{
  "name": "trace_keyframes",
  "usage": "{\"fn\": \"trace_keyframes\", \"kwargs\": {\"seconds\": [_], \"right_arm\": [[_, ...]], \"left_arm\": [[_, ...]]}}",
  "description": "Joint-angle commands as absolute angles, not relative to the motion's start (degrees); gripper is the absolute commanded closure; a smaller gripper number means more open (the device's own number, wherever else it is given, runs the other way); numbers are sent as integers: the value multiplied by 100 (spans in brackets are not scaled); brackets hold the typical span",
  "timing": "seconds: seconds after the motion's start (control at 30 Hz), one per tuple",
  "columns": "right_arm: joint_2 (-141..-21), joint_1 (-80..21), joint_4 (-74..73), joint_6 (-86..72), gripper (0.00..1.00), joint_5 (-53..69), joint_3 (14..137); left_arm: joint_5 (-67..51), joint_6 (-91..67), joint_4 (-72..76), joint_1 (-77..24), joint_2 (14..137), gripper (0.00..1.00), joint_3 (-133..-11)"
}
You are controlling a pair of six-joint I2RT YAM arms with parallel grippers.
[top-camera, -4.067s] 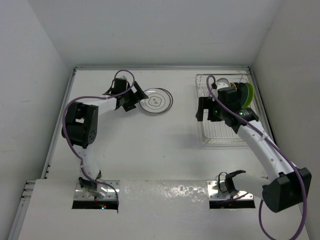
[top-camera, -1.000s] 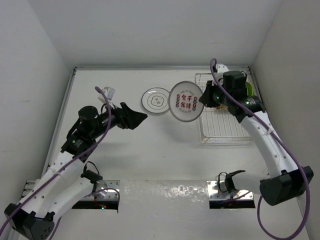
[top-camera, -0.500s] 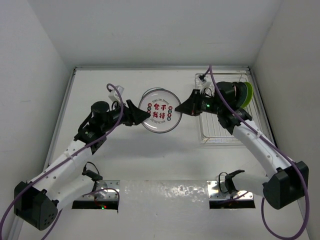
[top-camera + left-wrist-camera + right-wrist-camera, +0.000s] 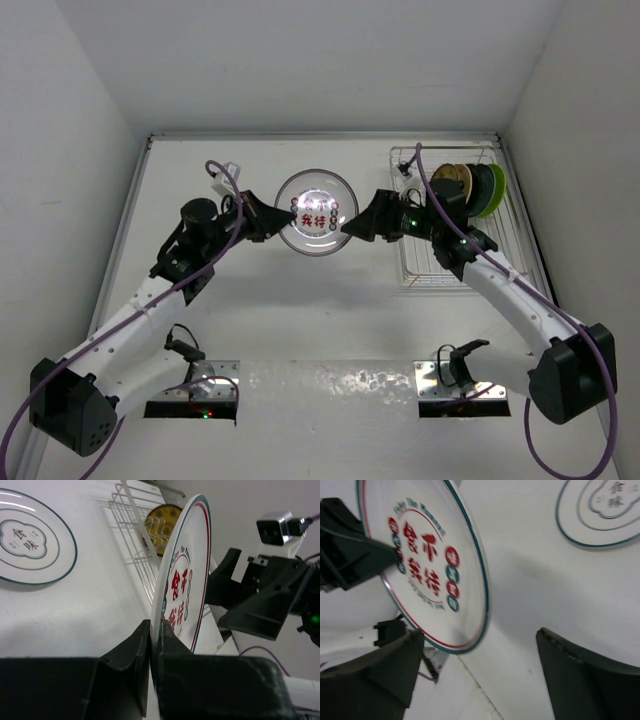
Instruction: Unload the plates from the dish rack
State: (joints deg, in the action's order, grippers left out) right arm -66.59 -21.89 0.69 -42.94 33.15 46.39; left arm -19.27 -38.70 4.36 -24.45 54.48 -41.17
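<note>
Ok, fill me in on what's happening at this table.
It looks like a hand-over in mid-air. The left end effector is clamped on the rim of a plate with red characters, holding it tilted, face up, above the table. The right end effector is open beside the plate's other edge. A second plate lies flat on the table, and more plates stand in the rack.

Bright even light, glare on the plate [image 4: 316,210], right wrist view perhaps blurred.
</note>
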Motion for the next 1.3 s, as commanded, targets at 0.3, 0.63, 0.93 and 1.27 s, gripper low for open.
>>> {"fn": "trace_keyframes", "kwargs": {"seconds": [0.3, 0.63, 0.93, 1.27], "right_arm": [[-5889, -2189, -1976, -3314, 1, -692, 4650], [-5238, -2180, -2487, -2717, 1, -1213, 4693], [-5185, -2180, -2707, -2215, 1, -1178, 4658], [-5449, -2180, -2698, -2250, 1, -1362, 4693]], "left_arm": [[-582, -4315, 783, -2426, 6703, 100, -4745], [-544, -4280, 694, -1935, 9068, 100, -6212], [-1125, -4307, 852, -1679, 10669, 87, -7137], [-1249, -4315, 424, -1687, 11171, 20, -7242]]}}
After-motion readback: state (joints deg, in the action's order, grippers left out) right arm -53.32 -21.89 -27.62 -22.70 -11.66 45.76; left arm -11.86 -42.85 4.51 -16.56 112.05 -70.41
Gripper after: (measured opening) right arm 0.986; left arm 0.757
